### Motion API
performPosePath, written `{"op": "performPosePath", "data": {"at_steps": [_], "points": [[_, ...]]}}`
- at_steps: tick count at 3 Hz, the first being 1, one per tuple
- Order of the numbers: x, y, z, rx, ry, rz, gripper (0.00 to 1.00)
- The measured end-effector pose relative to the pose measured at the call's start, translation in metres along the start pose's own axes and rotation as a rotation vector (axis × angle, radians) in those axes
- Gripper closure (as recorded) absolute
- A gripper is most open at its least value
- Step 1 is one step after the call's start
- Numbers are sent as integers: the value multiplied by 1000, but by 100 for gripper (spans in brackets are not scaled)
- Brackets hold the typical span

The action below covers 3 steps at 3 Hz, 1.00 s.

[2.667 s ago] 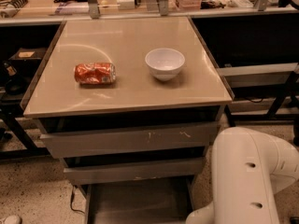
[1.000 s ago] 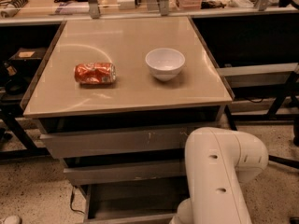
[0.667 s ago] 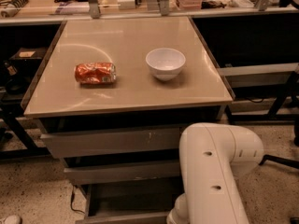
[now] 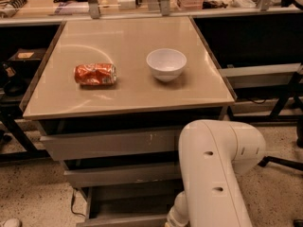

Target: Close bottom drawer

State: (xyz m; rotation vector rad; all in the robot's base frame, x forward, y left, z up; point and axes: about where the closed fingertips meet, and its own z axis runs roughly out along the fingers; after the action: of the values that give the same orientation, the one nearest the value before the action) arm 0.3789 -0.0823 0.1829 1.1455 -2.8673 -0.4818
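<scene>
Since the earliest frame the white arm (image 4: 215, 174) has swung left from the right edge. It now stands across the right part of the drawer stack, almost where it was a moment ago. Nothing on the tabletop (image 4: 128, 96) has shifted. The crushed orange can (image 4: 94, 74) still lies on its side at the left, and the white bowl (image 4: 166, 64) sits upright to its right, well apart from it.

Under the tabletop, the top drawer front (image 4: 109, 144) and the middle drawer front (image 4: 118, 173) each stick out a little toward the near side. The bottom drawer (image 4: 128, 207) is pulled out farthest, its shallow grey tray open at the near bottom of the view. The arm hides its right portion and the right ends of both fronts above.

The claw is out of view below the near edge, so whether it is open or gripping anything cannot be told.

A dark cable (image 4: 73, 205) hangs left of the bottom drawer over the speckled floor (image 4: 33, 193). A cluttered bench (image 4: 71, 4) runs along the far side.
</scene>
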Motion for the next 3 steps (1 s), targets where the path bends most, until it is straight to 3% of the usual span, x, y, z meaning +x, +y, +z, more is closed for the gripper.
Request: {"op": "performPosePath", "data": {"at_steps": [2, 3], "points": [[0, 0, 0, 0, 0, 0, 20], [0, 0, 0, 0, 0, 0, 0]]}}
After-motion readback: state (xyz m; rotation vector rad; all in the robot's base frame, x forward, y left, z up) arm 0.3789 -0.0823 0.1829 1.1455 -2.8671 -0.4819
